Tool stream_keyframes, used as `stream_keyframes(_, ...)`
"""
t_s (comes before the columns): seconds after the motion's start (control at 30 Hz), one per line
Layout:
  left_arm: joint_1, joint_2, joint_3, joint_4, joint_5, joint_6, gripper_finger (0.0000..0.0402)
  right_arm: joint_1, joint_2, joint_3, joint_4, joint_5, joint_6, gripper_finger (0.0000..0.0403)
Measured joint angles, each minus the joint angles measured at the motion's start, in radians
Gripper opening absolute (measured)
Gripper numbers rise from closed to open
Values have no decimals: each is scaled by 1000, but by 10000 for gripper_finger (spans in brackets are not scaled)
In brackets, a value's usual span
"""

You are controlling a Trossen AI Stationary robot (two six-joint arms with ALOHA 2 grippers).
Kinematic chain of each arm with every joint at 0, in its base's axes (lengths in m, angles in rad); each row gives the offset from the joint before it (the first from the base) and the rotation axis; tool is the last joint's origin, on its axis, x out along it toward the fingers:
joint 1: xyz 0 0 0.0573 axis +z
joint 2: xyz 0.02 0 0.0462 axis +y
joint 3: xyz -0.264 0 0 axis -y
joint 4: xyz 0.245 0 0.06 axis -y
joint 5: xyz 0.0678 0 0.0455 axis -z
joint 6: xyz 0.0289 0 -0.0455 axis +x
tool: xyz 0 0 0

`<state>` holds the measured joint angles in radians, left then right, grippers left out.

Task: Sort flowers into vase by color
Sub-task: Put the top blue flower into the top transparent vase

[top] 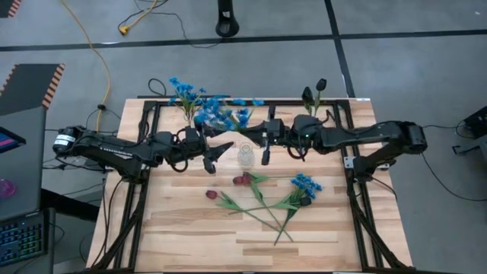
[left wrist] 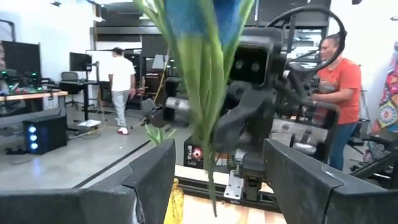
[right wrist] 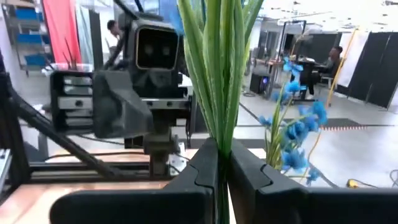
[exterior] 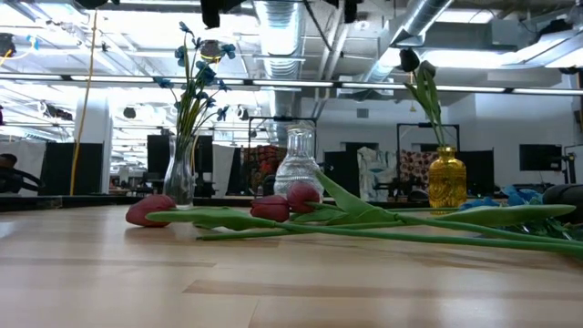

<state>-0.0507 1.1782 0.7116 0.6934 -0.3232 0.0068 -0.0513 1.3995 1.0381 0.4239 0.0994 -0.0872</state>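
My right gripper [top: 265,155] [right wrist: 219,154] hovers over the table's middle beside a clear glass vase [top: 245,154] and is shut on a blue flower sprig [top: 225,116]. My left gripper [top: 217,155] [left wrist: 217,163] is open. In its wrist view the sprig's green stems [left wrist: 208,112] hang between its fingers without plainly touching them. Two red tulips [top: 211,195] [top: 240,180] and another blue sprig [top: 307,184] lie flat on the table. A clear vase with blue flowers [exterior: 182,173] and a yellow vase [exterior: 446,179] holding dark buds stand at the far edge. My right gripper pinches the blue sprig's bundle of green stems [right wrist: 217,118] between its two shut fingers. The stems run straight out past the fingertips [right wrist: 205,163], and the blooms lie beyond the frame. The sprig is lifted clear of the table.
The black frame rails [top: 358,190] run along both table sides. The lying stems [top: 266,213] cross the near middle of the table. People stand in the room beyond. Bare wood [top: 175,228] shows at the near left.
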Motion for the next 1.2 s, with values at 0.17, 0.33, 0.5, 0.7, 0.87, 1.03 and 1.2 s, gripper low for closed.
stream_keyframes(0.17, 1, 0, 0, 8, 16, 5, 229, 0, 53, -2, 62, 0, 0, 47)
stream_keyframes(0.33, 1, 0, 0, 6, 4, -1, 229, 5, 106, -2, 141, 1, 3, 47)
stream_keyframes(0.5, 1, 0, 0, 7, 0, -1, 229, 13, 129, -1, 188, 3, 6, 47)
stream_keyframes(0.7, 1, -1, 0, 4, -13, -4, 229, 16, 163, -2, 245, 2, 31, 47)
stream_keyframes(0.87, 1, 3, 0, -7, -23, -31, 229, 27, 205, 3, 255, -8, 33, 47)
stream_keyframes(1.03, 3, 37, 0, 11, -34, -42, 229, 33, 237, 36, 270, -9, 34, 47)
stream_keyframes(1.2, 3, 77, 0, 12, -49, -57, 229, 37, 243, 39, 248, -8, 29, 47)
